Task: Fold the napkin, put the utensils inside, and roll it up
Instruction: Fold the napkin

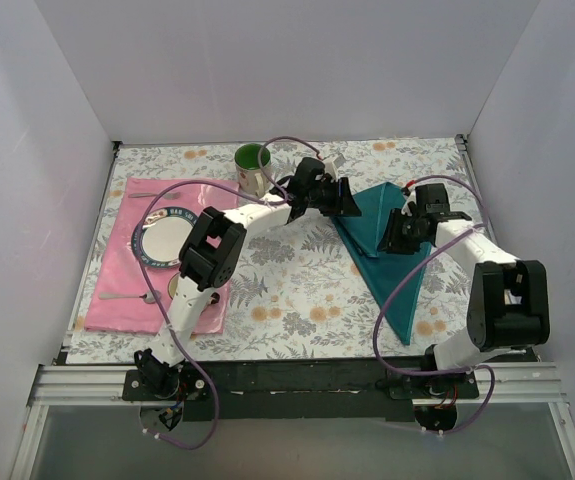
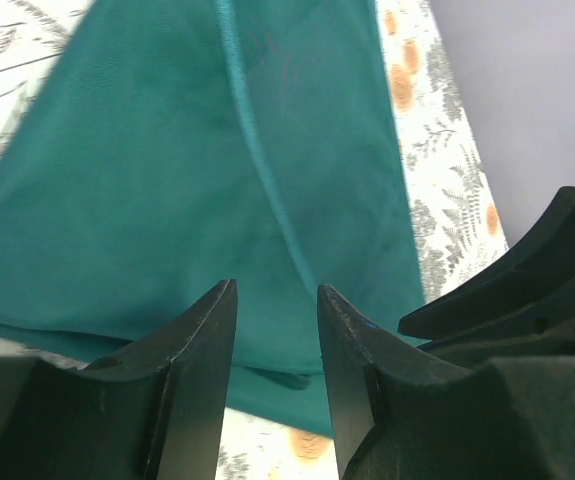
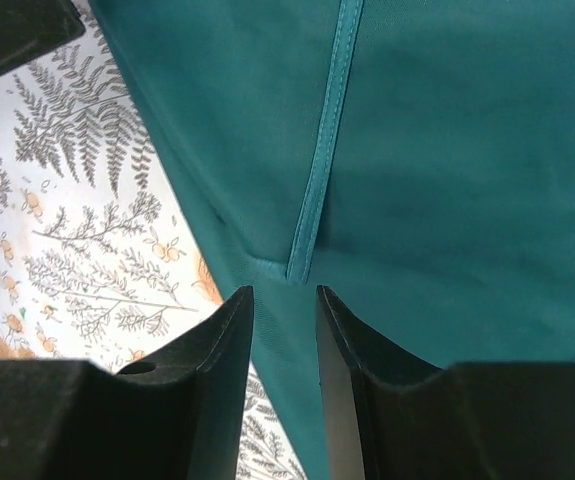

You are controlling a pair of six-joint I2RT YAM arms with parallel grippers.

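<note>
Black fingers of both claws fill the wrist views, narrowly parted and clamping nothing: the left claw [image 2: 275,290] and right claw [image 3: 285,292] are poised over the plain dark teal cloth napkin [image 1: 392,265]. It lies folded into a long triangle on the right half of the floral-patterned bench [image 1: 287,290], point toward the near edge. The left claw is at its far left edge, the right claw over its far right part. Well apart, left, a pink rectangular placemat [image 1: 117,270] carries a white blue-rimmed plate [image 1: 162,238] and, nearer, a slim cutlery piece [image 1: 132,296]. A green mug [image 1: 252,165] stands beside the placemat's far right corner.
</note>
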